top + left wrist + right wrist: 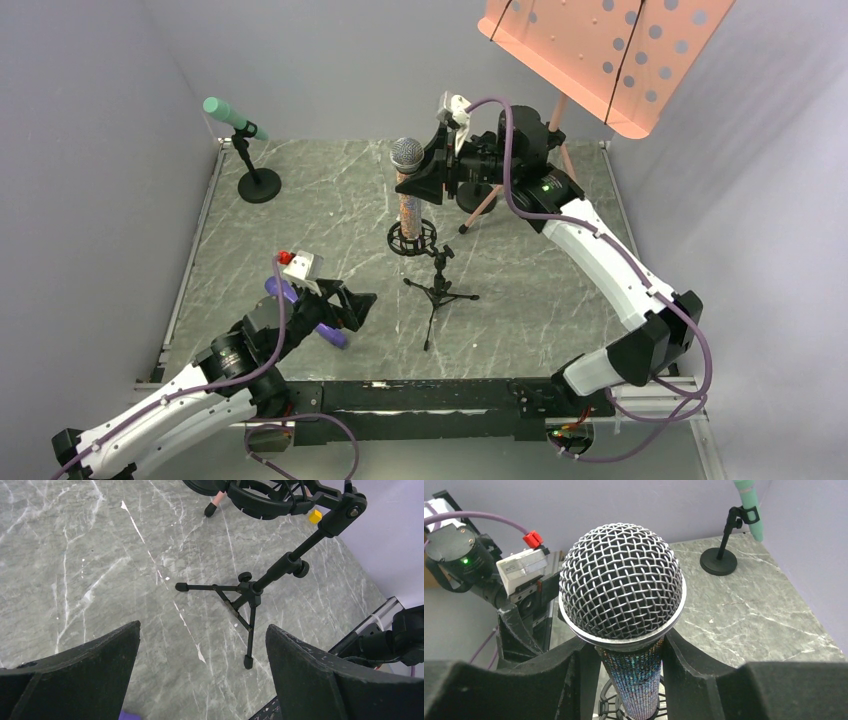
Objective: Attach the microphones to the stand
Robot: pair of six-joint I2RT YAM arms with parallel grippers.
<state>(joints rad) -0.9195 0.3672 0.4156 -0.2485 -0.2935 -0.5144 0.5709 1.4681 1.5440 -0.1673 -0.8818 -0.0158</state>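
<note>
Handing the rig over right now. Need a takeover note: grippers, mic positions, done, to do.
Left gripper: open, empty, over the table, facing the tripod stand.
Right gripper: shut on the glittery microphone just under its mesh head, upright, lower end at the tripod stand's ring mount; seating unconfirmed.
Done: teal microphone clipped on the round-base stand.
To do: seat and release the glittery one; purple microphone lies on the table below the left gripper, unmounted.
</note>
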